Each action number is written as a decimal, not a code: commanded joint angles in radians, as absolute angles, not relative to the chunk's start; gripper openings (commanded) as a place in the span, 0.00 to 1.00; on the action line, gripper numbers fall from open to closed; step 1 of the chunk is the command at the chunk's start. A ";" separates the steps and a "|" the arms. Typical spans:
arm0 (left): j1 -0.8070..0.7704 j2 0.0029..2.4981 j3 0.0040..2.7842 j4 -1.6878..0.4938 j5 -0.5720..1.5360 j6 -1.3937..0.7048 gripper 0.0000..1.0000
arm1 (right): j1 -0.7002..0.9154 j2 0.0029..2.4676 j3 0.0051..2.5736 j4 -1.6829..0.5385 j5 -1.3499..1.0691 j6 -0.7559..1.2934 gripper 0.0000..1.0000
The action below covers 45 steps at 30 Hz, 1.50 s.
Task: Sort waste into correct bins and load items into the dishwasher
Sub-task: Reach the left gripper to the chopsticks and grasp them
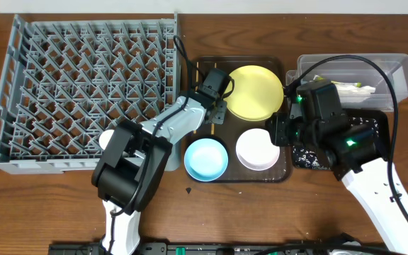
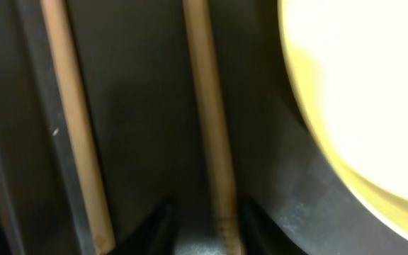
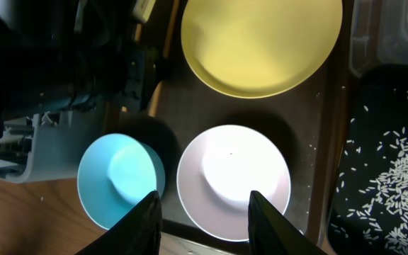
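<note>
Chopsticks [image 2: 211, 127] lie at the left of the brown serving tray [image 1: 239, 177], and the left gripper [image 2: 207, 221] is down over them, jaws parted, its fingertips [image 2: 158, 228] straddling the one nearer the yellow plate [image 1: 256, 92]. The right gripper [image 3: 205, 219] hangs spread above the white bowl [image 3: 232, 177] at that tray's front right; the light blue bowl [image 1: 205, 157] sits front left. Rice scraps [image 3: 402, 177] lie in the black tray [image 3: 384, 113] just right of the serving tray, the clear tub [image 1: 402, 71] past its far right corner
</note>
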<state>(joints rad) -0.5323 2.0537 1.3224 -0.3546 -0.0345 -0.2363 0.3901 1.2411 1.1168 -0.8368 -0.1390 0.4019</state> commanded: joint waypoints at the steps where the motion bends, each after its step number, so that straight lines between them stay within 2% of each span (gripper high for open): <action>1: -0.543 2.101 1.320 -0.368 -0.033 -0.251 0.13 | 0.418 1.263 1.108 -0.831 -0.140 0.415 0.37; 3: -0.542 2.083 1.322 -0.374 -0.034 -0.253 0.08 | 0.424 1.269 1.108 -0.831 -0.140 0.415 0.35; 5: -0.540 2.038 1.330 -0.388 -0.035 -0.253 0.08 | 0.432 1.269 1.108 -0.831 -0.140 0.416 0.31; 9: -0.521 1.927 1.378 -0.436 -0.035 -0.253 0.08 | 0.447 1.269 1.108 -0.835 -0.139 0.415 0.31; 15: -0.369 1.733 1.407 -0.643 -0.036 -0.253 0.08 | 0.447 1.269 1.108 -0.834 -0.140 0.422 0.29; 20: -0.260 1.770 1.395 -0.730 -0.035 -0.252 0.08 | 0.447 1.270 1.108 -0.820 -0.139 0.422 0.30; 25: -0.266 1.835 1.395 -0.733 -0.012 -0.210 0.08 | 0.447 1.270 1.108 -0.820 -0.139 0.422 0.30; 28: -0.264 1.834 1.400 -0.736 -0.007 -0.212 0.17 | 0.447 1.270 1.108 -0.823 -0.139 0.422 0.29; 31: -0.266 1.757 1.463 -0.789 0.063 -0.212 0.34 | 0.447 1.270 1.108 -0.823 -0.139 0.422 0.29; 34: -0.310 1.678 1.472 -0.770 0.123 -0.211 0.35 | 0.447 1.270 1.108 -0.823 -0.139 0.422 0.29; 38: -0.429 1.737 1.472 -0.720 0.110 -0.175 0.37 | 0.447 1.270 1.108 -0.822 -0.139 0.422 0.30; 40: -0.479 1.832 1.471 -0.678 -0.025 -0.173 0.37 | 0.447 1.270 1.108 -0.823 -0.139 0.423 0.30; 45: -0.493 2.027 1.471 -0.572 -0.152 -0.173 0.42 | 0.447 1.270 1.108 -0.824 -0.140 0.434 0.30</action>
